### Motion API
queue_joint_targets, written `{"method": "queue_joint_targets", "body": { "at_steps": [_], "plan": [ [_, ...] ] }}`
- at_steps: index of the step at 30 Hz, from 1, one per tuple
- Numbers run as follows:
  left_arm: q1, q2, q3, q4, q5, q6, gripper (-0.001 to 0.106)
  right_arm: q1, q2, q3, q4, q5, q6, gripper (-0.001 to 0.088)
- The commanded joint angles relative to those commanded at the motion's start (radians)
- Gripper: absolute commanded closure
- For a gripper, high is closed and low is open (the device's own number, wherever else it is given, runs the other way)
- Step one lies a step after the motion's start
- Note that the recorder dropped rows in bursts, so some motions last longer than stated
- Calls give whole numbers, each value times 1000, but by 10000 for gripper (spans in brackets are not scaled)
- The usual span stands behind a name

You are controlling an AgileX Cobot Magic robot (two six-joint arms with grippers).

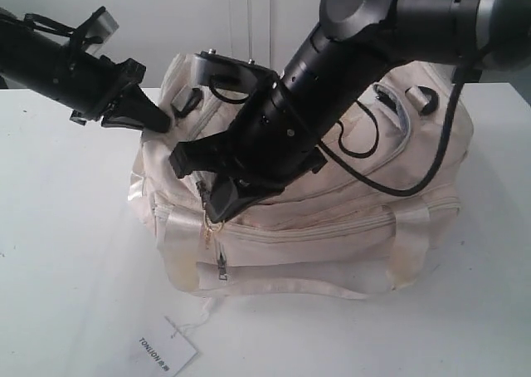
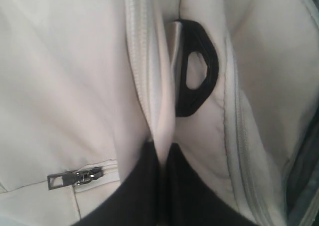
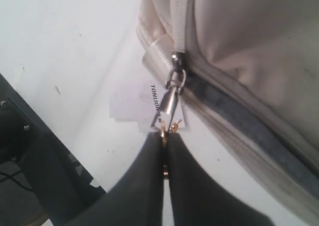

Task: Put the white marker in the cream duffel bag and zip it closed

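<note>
**Exterior view:** A large, soft, cream-white fabric duffel bag (image 1: 332, 227) lies in the middle of the white surface (image 1: 75, 252). The left arm reaches in from 10 o'clock. The left gripper (image 1: 158, 121) meets the top of the bag at its 9 o'clock end, just beside a black plastic strap ring (image 1: 187, 101). The right arm reaches in from 1 o'clock and crosses over the bag. The right gripper (image 1: 214, 209) sits against the bag's front face, towards 9 o'clock. A small grey pocket zipper tab (image 1: 222, 266) hangs just below it, at 6 o'clock. A white paper tag with black letters (image 1: 168, 350) lies flat on the surface at 7 o'clock from the bag.

**Left wrist view:** The left gripper (image 2: 160, 154) has its dark fingers together, clamped on a raised fold of the duffel bag (image 2: 65, 86). The strap ring (image 2: 192, 100) is just beyond the fingertips. The pocket zipper tab (image 2: 75, 177) lies apart to one side.

**Right wrist view:** The right gripper (image 3: 164, 141) is pressed shut on the gold end of a silvery metal zipper pull (image 3: 168, 102). The pull hangs from the slider on a grey-taped zip at the corner of the duffel bag (image 3: 239, 32). The paper tag (image 3: 130, 106) lies on the surface behind the pull.
</note>
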Motion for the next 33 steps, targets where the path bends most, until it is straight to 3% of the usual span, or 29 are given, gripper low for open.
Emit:
{"method": "queue_joint_targets", "body": {
  "at_steps": [12, 18, 20, 27, 33],
  "plan": [
    [0, 0, 0, 42, 0, 0, 1053, 0, -51, 0, -314, 15, 7, 868],
    [0, -3, 0, 42, -4, 0, 1042, 0, -51, 0, -325, -23, 7, 868],
    [0, -7, 0, 42, -2, 0, 972, 0, -51, 0, -325, -41, 7, 868],
    [2, -26, 0, 47, 60, -2, 568, 0, -51, 0, -294, -79, 5, 868],
    [2, -60, 0, 127, 93, -106, 486, 0, -51, 0, -294, -79, 5, 868]
  ]
}}
